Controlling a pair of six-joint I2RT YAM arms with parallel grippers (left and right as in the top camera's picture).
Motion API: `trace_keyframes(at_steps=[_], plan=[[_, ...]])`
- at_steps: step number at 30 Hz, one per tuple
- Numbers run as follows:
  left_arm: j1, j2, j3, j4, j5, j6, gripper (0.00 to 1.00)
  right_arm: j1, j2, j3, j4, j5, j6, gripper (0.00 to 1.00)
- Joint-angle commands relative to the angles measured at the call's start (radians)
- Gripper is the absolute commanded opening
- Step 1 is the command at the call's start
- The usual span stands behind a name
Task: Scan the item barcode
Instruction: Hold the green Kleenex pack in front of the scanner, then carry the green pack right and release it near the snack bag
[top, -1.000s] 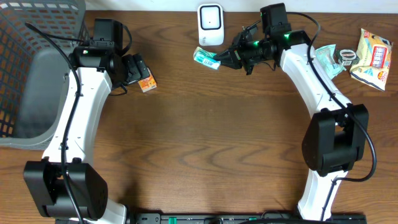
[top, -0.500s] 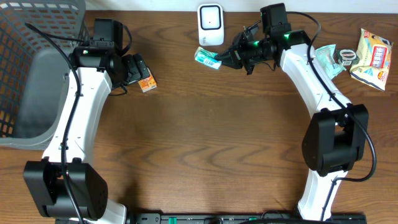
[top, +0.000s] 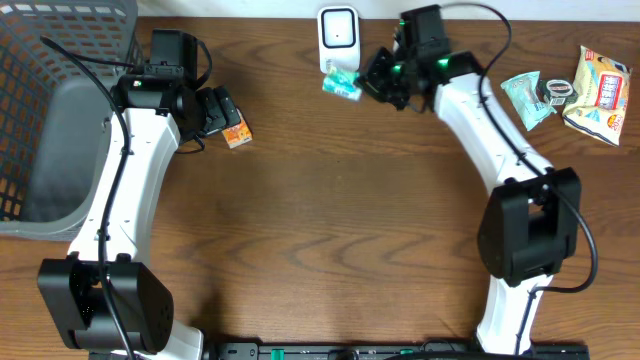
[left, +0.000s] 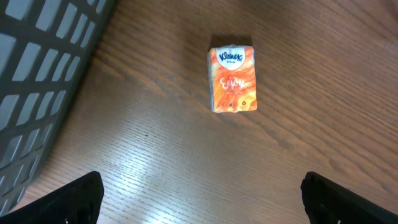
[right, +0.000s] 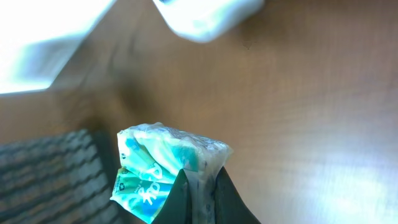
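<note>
One pinched corner: my right gripper (right: 198, 186) holds the teal packet (right: 161, 168), which may twist past the apparent scanner (top: 339, 38).

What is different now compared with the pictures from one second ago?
The right gripper, shut on the teal packet, carried it up the overhead view, close to the white scanner. Nothing was taken or released. The left gripper stayed open above the orange tissue pack; the snack bags did not move.

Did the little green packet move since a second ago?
Yes. The crinkly teal-green plastic packet, pinched in the right fingers, moved up the overhead view, closer to the white box-shaped scanner.
</note>
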Motion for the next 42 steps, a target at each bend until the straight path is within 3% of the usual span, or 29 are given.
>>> trace_keyframes(at_steps=[1,8,14,21,30,42], plan=[[0.003,0.005,0.004,-0.002,-0.013,0.006,1.0,0.076,-0.001,0.002,0.069,0.374,-0.188,0.01],[0.003,0.005,0.004,-0.002,-0.013,0.006,1.0,0.166,0.011,0.002,0.341,0.792,-0.434,0.01],[0.003,0.005,0.004,-0.002,-0.013,0.006,1.0,0.17,0.09,0.002,0.591,0.823,-0.663,0.01],[0.003,0.005,0.004,-0.002,-0.013,0.006,1.0,0.144,0.22,0.002,0.882,0.731,-0.812,0.01],[0.003,0.005,0.004,-0.002,-0.013,0.006,1.0,0.132,0.346,0.002,1.096,0.589,-0.816,0.01],[0.003,0.005,0.004,-0.002,-0.013,0.006,1.0,0.089,0.384,0.003,1.168,0.583,-0.759,0.01]])
